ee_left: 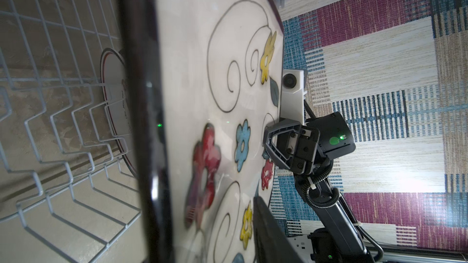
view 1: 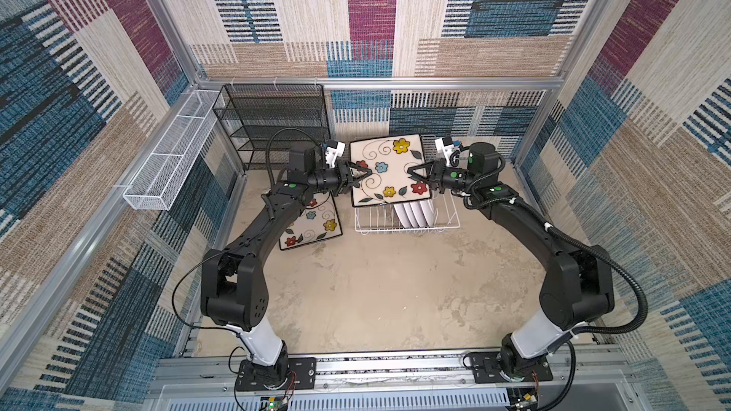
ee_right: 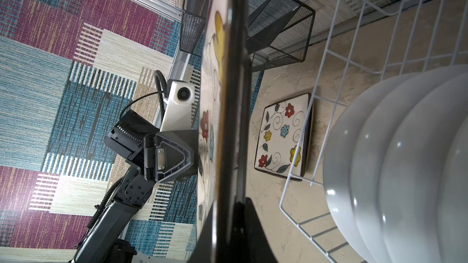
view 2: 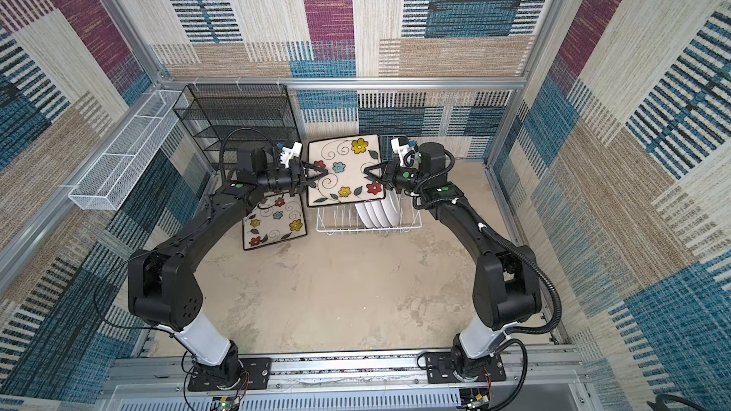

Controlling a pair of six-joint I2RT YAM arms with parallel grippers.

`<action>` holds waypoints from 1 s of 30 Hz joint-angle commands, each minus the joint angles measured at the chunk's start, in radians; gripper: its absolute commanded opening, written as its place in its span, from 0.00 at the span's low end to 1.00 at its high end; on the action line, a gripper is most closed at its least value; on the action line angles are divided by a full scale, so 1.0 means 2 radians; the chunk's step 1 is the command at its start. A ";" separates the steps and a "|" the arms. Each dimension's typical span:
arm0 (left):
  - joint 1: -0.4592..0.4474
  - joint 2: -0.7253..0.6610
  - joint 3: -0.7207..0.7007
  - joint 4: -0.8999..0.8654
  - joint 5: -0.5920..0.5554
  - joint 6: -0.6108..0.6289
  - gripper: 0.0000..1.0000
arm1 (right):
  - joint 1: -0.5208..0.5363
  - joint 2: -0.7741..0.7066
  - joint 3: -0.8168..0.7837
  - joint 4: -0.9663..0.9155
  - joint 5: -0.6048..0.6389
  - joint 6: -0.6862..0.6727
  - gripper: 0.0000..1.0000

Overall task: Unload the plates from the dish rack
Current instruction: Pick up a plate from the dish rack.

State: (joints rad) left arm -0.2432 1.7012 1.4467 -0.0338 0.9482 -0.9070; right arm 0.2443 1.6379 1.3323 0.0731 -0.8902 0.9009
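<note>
Unloading stands under halfway, by my reckoning. Table (view 1: 375, 302): bare tan top, open in front, with room to set plates down. Shelf (view 1: 273, 120) and basket (view 1: 166, 168): back left, no part in this. Rack (view 1: 395, 228): white wire, back centre of the table, left tines empty, right end loaded. Held plate (view 1: 385, 170): square, flowered face up toward both top views, out of the rack and hanging over its back half. In the left wrist view the empty tines lie apart beneath it, so it looks clear of the wire. Flat plate (view 1: 312, 227): second square one, face up on the table just left of the rack, partly under the left arm; counted as unloaded. Round plates (view 1: 415, 213): four as far as I can count, white backs showing, on edge and close together in the rack's right end, neither gripper on them. Right gripper (view 1: 412, 172): fingers clamped on the held plate's right edge, one over the face, the other hidden beneath. Left gripper (view 1: 367, 174): fingers straddle the plate's left edge, one over the face; cannot tell whether they pinch it or leave a gap. Tally: one plate down, one in the air and not yet set down, four round ones to go. Judgement: the held plate wants a spot on the table, likely on or beside the flat plate. The round ones stand tight, so taking the outermost first looks the safer order.
</note>
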 commanded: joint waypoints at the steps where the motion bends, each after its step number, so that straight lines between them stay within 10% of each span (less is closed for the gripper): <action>1: -0.002 0.000 0.000 0.032 0.015 -0.009 0.30 | 0.000 -0.001 0.002 0.069 -0.018 0.007 0.00; 11: -0.002 0.002 -0.008 0.073 0.037 -0.030 0.00 | 0.000 0.004 -0.002 0.064 -0.022 0.004 0.14; 19: -0.002 -0.012 -0.004 0.058 0.031 -0.026 0.00 | 0.000 0.006 0.006 0.048 -0.015 -0.008 0.28; 30: 0.001 -0.045 0.043 -0.016 0.011 0.018 0.00 | 0.000 -0.066 0.001 -0.002 0.128 -0.075 0.93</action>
State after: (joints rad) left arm -0.2447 1.6402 1.4982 -0.1112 0.9447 -0.9310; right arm 0.2447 1.5410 1.3373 0.0875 -0.7494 0.8265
